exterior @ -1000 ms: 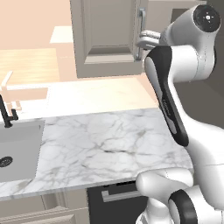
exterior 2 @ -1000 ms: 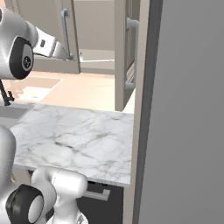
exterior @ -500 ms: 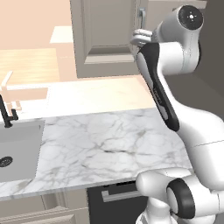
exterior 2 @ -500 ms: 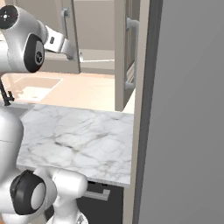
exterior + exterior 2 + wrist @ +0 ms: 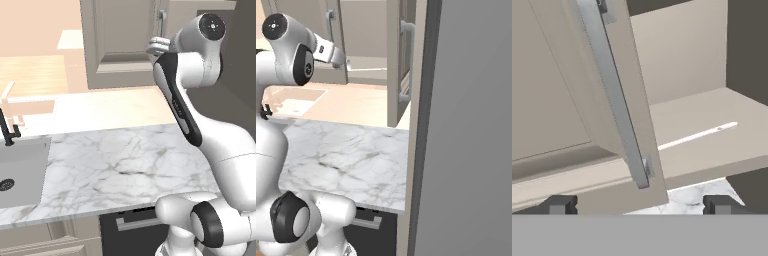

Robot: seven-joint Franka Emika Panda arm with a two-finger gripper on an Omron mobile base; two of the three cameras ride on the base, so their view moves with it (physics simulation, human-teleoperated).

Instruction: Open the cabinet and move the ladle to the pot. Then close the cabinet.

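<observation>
Looking along the gripper (image 5: 639,204), you have the cabinet (image 5: 120,45) door's silver handle (image 5: 614,95) just ahead, between the wide-open, empty fingers. Its long axis runs vertical on the door. A pale slim thing, possibly the ladle (image 5: 698,135), lies on the shelf (image 5: 712,120) beyond the door.

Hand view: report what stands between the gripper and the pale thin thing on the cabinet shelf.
The door with its bar handle stands straight ahead of the open gripper; the thin thing lies uncovered on the shelf beyond its edge.
</observation>
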